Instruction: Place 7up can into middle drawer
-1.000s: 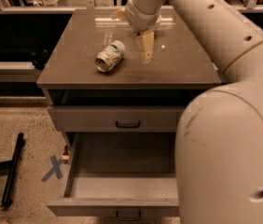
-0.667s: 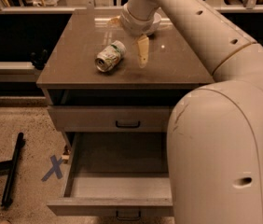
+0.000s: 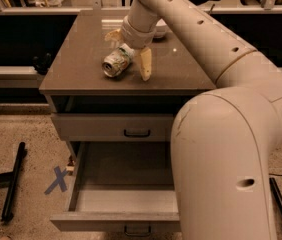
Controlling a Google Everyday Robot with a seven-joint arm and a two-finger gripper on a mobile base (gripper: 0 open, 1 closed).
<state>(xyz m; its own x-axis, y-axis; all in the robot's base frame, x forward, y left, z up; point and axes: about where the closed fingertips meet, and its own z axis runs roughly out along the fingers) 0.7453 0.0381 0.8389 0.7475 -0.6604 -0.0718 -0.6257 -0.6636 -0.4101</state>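
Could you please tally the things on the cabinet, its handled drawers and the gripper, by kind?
Cans: 1, the 7up can, lying on the cabinet top.
Bowls: 1, the white bowl.
Handled drawers: 2, the upper drawer shut, the middle drawer open.
Grippers: 1, the gripper, open astride the can.
Total: 5.

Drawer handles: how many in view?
2: upper handle on the closed front; lower handle on the open middle drawer. Arm may hide others. Gripper open at the 7up can.

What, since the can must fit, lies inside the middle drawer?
Only bare grey floor shows in the middle drawer; its right part is hidden behind the robot's arm. The gripper is at the 7up can on the cabinet top.
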